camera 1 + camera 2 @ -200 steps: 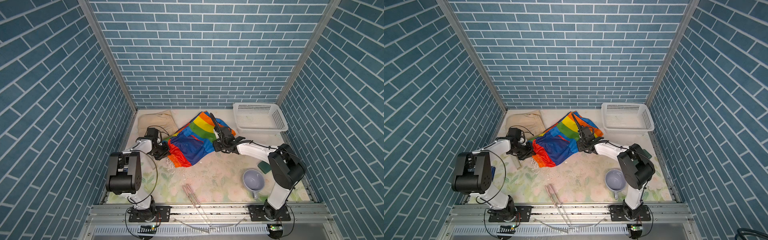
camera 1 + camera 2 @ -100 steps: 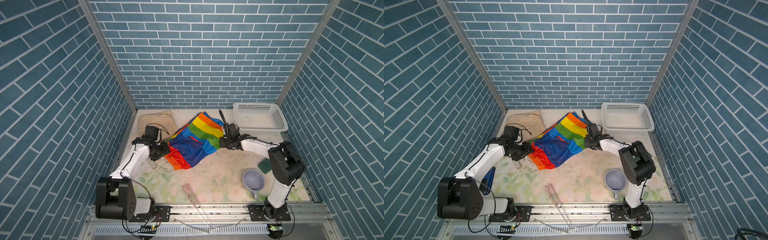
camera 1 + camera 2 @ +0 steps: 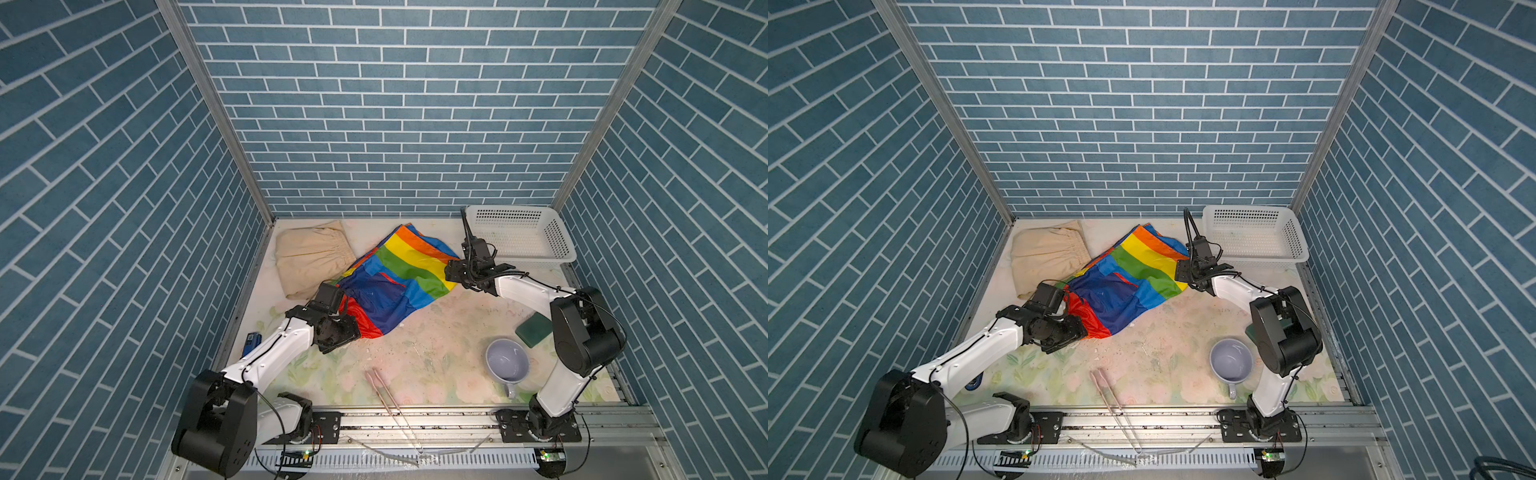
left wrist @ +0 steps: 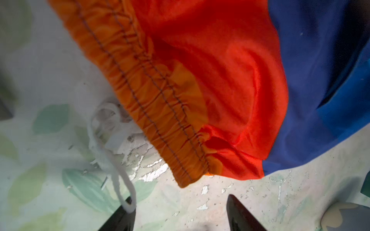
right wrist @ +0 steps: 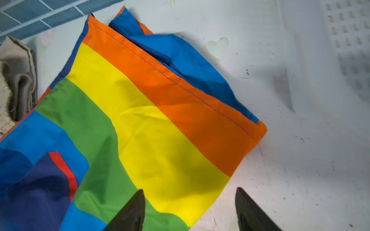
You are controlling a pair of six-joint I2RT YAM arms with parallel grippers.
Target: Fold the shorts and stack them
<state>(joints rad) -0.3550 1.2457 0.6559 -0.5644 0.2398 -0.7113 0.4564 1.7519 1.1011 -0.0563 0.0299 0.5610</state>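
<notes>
The rainbow-striped shorts point(image 3: 395, 282) point(image 3: 1125, 282) lie spread on the table, overlapping the edge of the beige shorts point(image 3: 311, 257) point(image 3: 1046, 253) at the back left. My left gripper point(image 3: 349, 328) point(image 4: 180, 197) is open just off the gathered orange waistband point(image 4: 160, 112), nothing between its fingers. The white drawstring point(image 4: 112, 160) loops over one fingertip point(image 4: 130, 208). My right gripper point(image 3: 451, 272) point(image 5: 189, 189) is open at the striped leg-hem corner, with one finger point(image 5: 136, 208) above the green and yellow cloth and the other above bare table.
A white perforated basket point(image 3: 559, 245) stands at the back right, close behind the right wrist. A grey mug point(image 3: 507, 365), a green sponge point(image 3: 534, 330) and tongs point(image 3: 382, 390) lie toward the front. A small blue object point(image 3: 251, 343) sits by the left wall.
Both grippers have opened and let go of the rainbow shorts, which now lie flatter. The left gripper drew back toward the front; the right one moved right, toward the basket.
</notes>
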